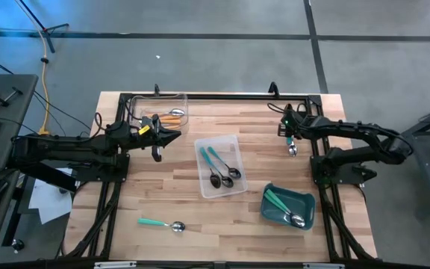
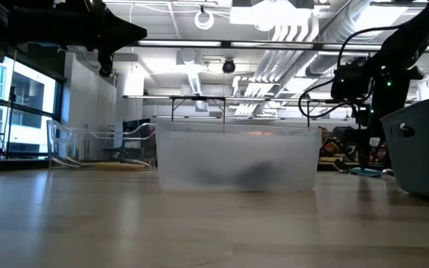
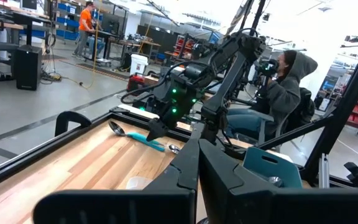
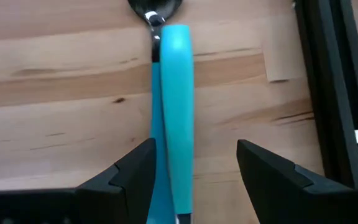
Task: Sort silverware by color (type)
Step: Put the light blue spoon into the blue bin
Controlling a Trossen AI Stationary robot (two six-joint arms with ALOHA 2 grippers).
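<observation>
The wooden tabletop [image 1: 163,198] carries everything, framed by black rails. Over its far left part the left arm is stretched, with the left gripper [image 1: 172,136] held in the air just beside a clear tray; its fingers [image 3: 185,174] are clenched together on nothing. Near the far right corner the right gripper [image 1: 293,134] is lowered over two spoons, its fingers [image 4: 132,171] spread wide on either side of the teal-blue handles without touching them.

A clear tray [image 1: 157,103] is seen at the far left corner, with orange-handled spoons [image 1: 172,114] lying in it. A second clear tray [image 1: 234,143] lies at the middle of the tabletop and holds teal-blue-handled spoons [image 1: 219,166]. A teal bin [image 1: 306,200] stands near the near right corner, with green-handled spoons [image 1: 284,207] inside.

A green-handled spoon [image 1: 159,223] lies loose on the wood towards the near left edge. The teal-blue-handled spoons [image 4: 178,93] under the right gripper lie together on the wood by the far right corner.

In the room beyond, a seated person in a hood [image 3: 284,87] is visible.
</observation>
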